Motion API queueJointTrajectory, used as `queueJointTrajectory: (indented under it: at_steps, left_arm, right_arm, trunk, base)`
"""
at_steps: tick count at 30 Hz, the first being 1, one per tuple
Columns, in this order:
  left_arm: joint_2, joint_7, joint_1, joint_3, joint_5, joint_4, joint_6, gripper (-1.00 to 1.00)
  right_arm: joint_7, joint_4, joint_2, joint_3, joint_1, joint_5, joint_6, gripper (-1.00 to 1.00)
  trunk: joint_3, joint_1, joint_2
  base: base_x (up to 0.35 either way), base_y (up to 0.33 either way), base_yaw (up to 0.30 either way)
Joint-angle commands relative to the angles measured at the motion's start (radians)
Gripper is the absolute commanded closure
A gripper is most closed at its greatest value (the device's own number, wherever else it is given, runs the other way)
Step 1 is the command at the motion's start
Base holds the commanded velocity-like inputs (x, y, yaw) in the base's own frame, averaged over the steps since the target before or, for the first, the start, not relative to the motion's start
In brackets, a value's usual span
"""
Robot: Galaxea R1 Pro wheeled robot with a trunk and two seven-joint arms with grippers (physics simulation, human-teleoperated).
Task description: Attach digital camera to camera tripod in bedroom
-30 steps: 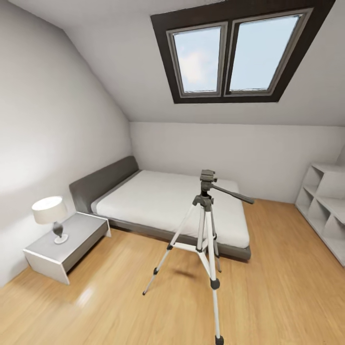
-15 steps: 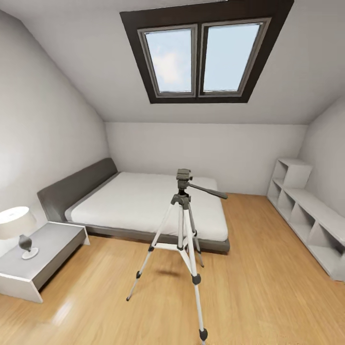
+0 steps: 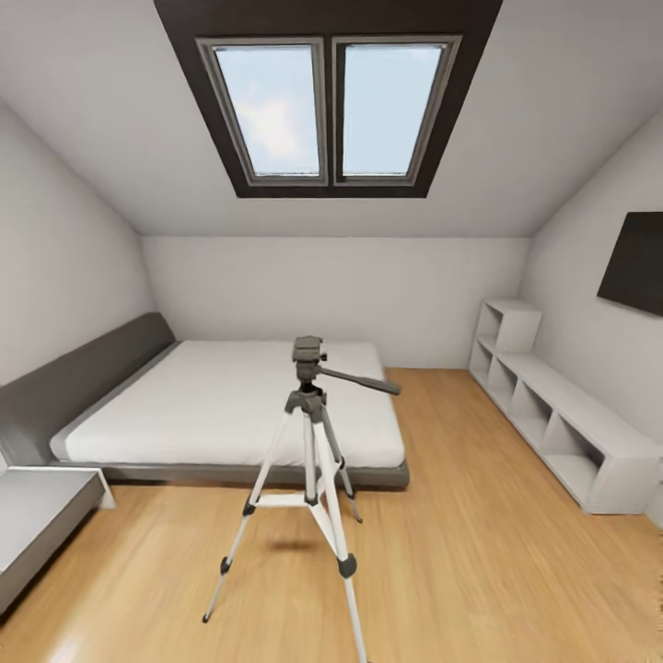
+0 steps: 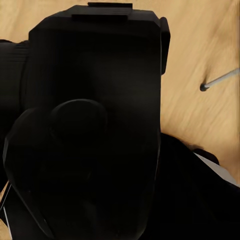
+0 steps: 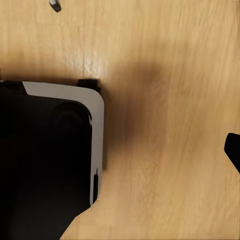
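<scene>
- Left claw state I cannot read for certain: in the left wrist view a chunky black body, which I take for the digital camera (image 4: 95, 125), sits right up against the lens and hides my fingers; I judge I am carrying it, but whether the jaws are clenched on it cannot be told from here
- Right claw: in the right wrist view a dark sliver at the frame's edge may be a fingertip; released or clenched, I cannot tell; beneath it lie the wood floor (image 5: 170, 125) and a black, white-trimmed corner that looks like my own base (image 5: 50, 150)
- The camera tripod (image 3: 308, 433) stands upright on the floor in the bedroom, legs spread, just off the near long side of the bed (image 3: 230, 405); its dark pan head (image 3: 308, 352) is bare on top, handle pointing toward the cube shelves (image 3: 552, 424) along the right wall; skylight (image 3: 327, 106) overhead
- Step in hand, as I judge it: the approach, camera not yet mounted
- Next move calls for closing on the tripod, raising the left arm to the pan head, and setting the camera level on it without knocking the legs
- Arm pose: both wrists point down at the floor, held low near my base
</scene>
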Motion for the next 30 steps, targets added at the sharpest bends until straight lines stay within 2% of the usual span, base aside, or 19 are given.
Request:
queueJointTrajectory:
  at_steps: [1,6,14,23,26,30]
  left_arm:
    - [0.0,-0.003,0.0,-0.008,0.009,0.0,0.002,1.0]
    - [0.0,-0.003,0.0,-0.008,0.009,0.0,0.001,1.0]
    - [0.001,-0.002,0.0,-0.008,0.011,0.0,0.001,1.0]
    - [0.01,0.004,0.0,-0.006,0.014,0.0,0.0,1.0]
    - [0.017,0.005,0.0,-0.005,0.018,0.0,0.0,1.0]
    - [0.028,0.006,0.0,-0.004,0.044,0.001,0.0,1.0]
  right_arm:
    - [0.002,0.002,0.0,-0.008,-0.001,0.008,0.001,-1.0]
    - [0.002,0.002,0.001,-0.006,-0.001,0.01,0.001,-1.0]
    - [0.003,0.001,0.004,-0.003,-0.001,0.017,0.001,-1.0]
    - [0.002,0.001,0.005,-0.003,-0.001,0.086,-0.001,-1.0]
    - [0.002,0.001,0.006,-0.003,-0.001,0.094,-0.002,-1.0]
    - [0.002,0.001,0.006,-0.003,-0.001,0.099,-0.002,-1.0]
  trunk:
    - [0.0,0.001,-0.001]
    - [0.0,0.001,-0.001]
    - [0.0,0.001,-0.001]
    - [0.0,0.001,-0.001]
    - [0.0,0.001,-0.001]
    - [0.0,0.001,-0.001]
  base:
    - [0.309,0.095,-0.257]
    - [0.183,0.059,-0.148]
    - [0.04,0.013,-0.032]
    - [0.004,0.001,-0.003]
    - [0.06,0.021,0.0]
    - [0.188,0.12,0.0]
